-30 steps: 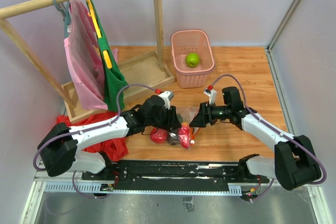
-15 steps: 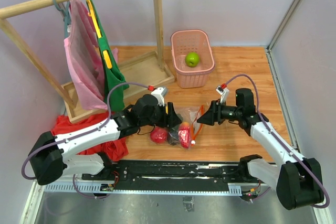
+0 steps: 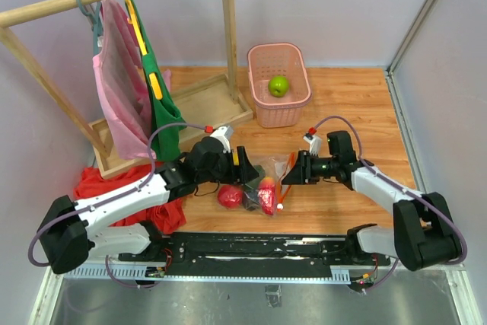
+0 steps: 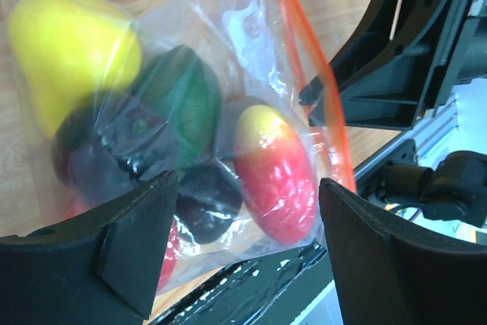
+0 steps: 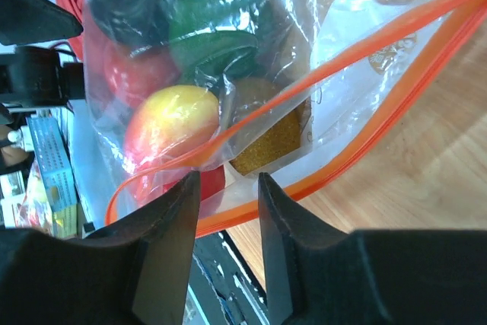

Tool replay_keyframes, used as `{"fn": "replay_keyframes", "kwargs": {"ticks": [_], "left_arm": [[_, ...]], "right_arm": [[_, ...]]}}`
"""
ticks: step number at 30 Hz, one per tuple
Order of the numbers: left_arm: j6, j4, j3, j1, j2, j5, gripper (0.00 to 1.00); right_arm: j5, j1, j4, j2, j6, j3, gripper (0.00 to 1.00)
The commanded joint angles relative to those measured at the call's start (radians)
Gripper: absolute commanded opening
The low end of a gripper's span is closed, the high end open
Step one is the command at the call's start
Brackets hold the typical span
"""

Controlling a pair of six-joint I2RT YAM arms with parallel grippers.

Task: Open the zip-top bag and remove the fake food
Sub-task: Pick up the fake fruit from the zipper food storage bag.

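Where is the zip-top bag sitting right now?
In the top view the zip-top bag lies centre, between the left gripper and the right gripper, on the near side of the pink basket.

Top external: I look down from high behind both arm bases toward the back wall, far enough off to take in the whole counter (image 3: pixel 342 97).
Left wrist: I ride the left claw (image 4: pixel 247 188), facing right across the counter, close up on the zip-top bag (image 4: pixel 228 28).
Right wrist: I ride the right claw (image 5: pixel 227 180), facing left, equally close.
Shared: all three views see the bag and its fake food (image 4: pixel 274 165); each wrist view catches the opposite claw.
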Motion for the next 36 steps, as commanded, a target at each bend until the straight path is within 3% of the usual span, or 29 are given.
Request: {"fn": "replay_keyframes", "kwargs": {"ticks": [1,6,11,20,30,36], "left_arm": [[-0.024,-0.026,-0.034,0.003,0.032,0.004,0.79],[-0.017,-0.008,-0.075,0.003,0.050,0.017,0.80],[-0.014,-0.007,-0.108,0.003,0.076,0.025,0.74],[0.004,0.049,-0.108,0.008,0.146,0.049,0.45],[0.029,0.082,-0.088,0.018,0.221,0.075,0.43],[0.033,0.052,-0.085,0.049,0.192,0.062,0.47]], "right_arm": [[-0.013,0.052,0.043,0.074,0.006,0.058,0.41],[-0.001,0.080,0.023,0.169,-0.021,0.108,0.51],[0.011,0.116,-0.059,0.265,-0.090,0.199,0.58],[0.069,0.239,-0.129,0.306,-0.151,0.254,0.62],[0.262,0.326,-0.281,0.384,-0.256,0.346,0.66],[0.279,0.330,-0.310,0.348,-0.303,0.355,0.67]]}}
